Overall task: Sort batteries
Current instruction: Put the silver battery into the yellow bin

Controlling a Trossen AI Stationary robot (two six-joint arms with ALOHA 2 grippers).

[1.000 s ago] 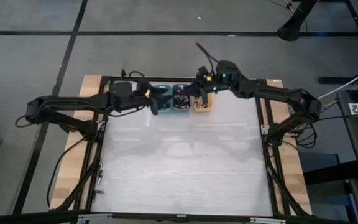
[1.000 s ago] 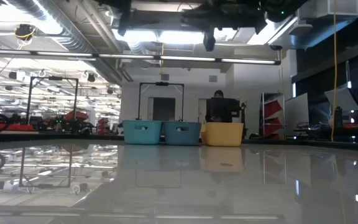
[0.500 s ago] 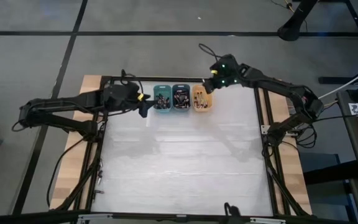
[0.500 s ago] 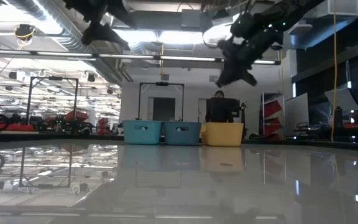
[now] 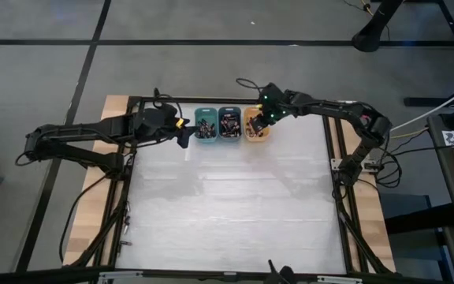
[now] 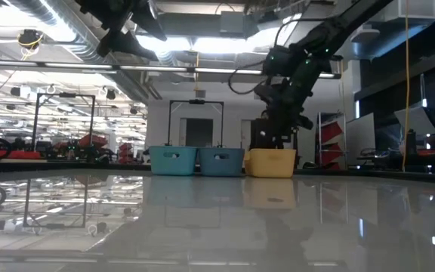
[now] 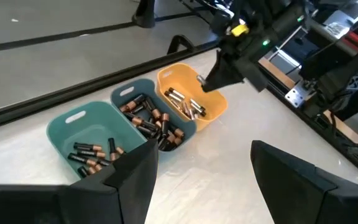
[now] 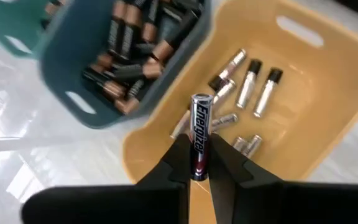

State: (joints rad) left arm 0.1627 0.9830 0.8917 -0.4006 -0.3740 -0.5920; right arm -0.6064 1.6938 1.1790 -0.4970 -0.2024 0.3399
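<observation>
Three small bins are set in a row at the far edge of the white surface (image 5: pixel 227 205): a teal bin (image 5: pixel 205 125), a blue bin (image 5: pixel 228 124) and an orange bin (image 5: pixel 256 126), touching side by side.

The right claw (image 8: pixel 199 163) is positioned over the orange bin. Its fingers are closed on a single dark battery with a silver top (image 8: pixel 199 134), gripped at the lower end and held upright, label facing the camera. In the high view the right claw (image 5: pixel 260 118) is seen directly above the orange bin; in the low view it hangs just over that bin's rim (image 6: pixel 271 162).

Silver batteries (image 8: pixel 248 84) are seen loose on the orange bin's floor, several side by side, more by the wall under the held one. Dark batteries with coppery bands (image 8: pixel 129 53) are piled in the blue bin (image 8: pixel 89 68). In the left wrist view a few dark coppery batteries (image 7: pixel 92 155) are scattered in the teal bin (image 7: pixel 79 124), a fuller heap fills the blue bin (image 7: pixel 143 107), and silver ones lie in the orange bin (image 7: pixel 194 93).

The left claw (image 5: pixel 184 134) is held beside the teal bin, raised off the surface, on the side away from the blue bin. Its fingers (image 7: pixel 135 177) are spread open, with nothing between them.
</observation>
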